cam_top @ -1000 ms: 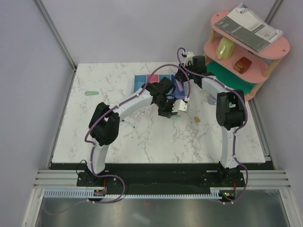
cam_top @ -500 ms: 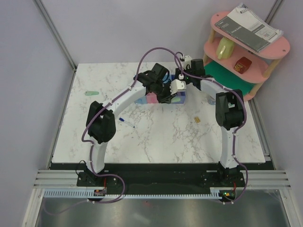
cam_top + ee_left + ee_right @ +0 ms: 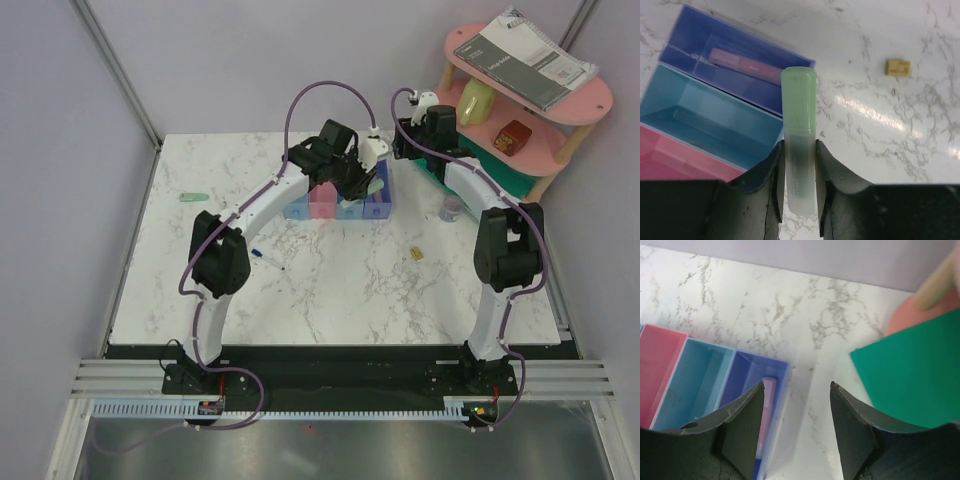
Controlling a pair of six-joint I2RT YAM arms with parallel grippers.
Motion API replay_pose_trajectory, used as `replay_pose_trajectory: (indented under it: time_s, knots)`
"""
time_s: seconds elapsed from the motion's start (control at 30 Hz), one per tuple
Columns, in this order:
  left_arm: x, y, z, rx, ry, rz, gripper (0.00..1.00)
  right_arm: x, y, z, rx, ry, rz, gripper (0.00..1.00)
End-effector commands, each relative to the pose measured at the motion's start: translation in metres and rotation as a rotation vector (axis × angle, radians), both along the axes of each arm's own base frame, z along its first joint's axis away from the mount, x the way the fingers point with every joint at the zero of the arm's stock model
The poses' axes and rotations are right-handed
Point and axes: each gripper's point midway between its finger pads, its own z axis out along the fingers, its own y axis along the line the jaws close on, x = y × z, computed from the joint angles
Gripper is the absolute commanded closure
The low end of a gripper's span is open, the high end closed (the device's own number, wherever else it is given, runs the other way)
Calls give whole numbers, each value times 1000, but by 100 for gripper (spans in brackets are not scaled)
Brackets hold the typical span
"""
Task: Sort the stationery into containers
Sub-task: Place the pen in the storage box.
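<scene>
Left gripper point(image 3: 799, 147): clamped on a translucent pale green plastic marker point(image 3: 799, 100).
Right gripper point(image 3: 796, 390): jaws apart, empty, above purple-blue rectangular plastic tray point(image 3: 742, 372).
Tray: holds pink-purple marker point(image 3: 766, 405).

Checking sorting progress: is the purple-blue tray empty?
No, a pink-purple marker lies inside the purple-blue tray.

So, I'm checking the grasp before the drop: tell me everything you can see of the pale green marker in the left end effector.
The pale green marker is a translucent, frosted plastic stick with rounded corners, greener at its far end. The left end effector pinches its near half between both fingers, lengthwise. Its far end hangs over the purple-blue tray's corner, beside the light blue tray. Nothing else visibly touches it.
</scene>
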Motion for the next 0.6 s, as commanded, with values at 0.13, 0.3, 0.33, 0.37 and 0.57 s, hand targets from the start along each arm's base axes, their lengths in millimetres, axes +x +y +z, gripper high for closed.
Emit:
replay_pose_trajectory:
  time_s: [0.13, 0.3, 0.33, 0.37, 0.57]
  knots:
    - [57, -37, 21, -261, 161, 271, 98, -39, -42, 14, -119, 32, -43, 37]
    - [75, -51, -7, -319, 239, 353, 98, -80, -58, 0, -246, 104, 7, 29]
    - [78, -55, -7, -342, 248, 361, 98, -91, -64, -12, -266, 134, 8, 22]
    - [80, -56, -9, -353, 256, 369, 98, -97, -70, -14, -303, 139, 9, 19]
    - [93, -65, -21, -429, 317, 433, 98, -125, -106, -22, -346, 200, -45, 5]
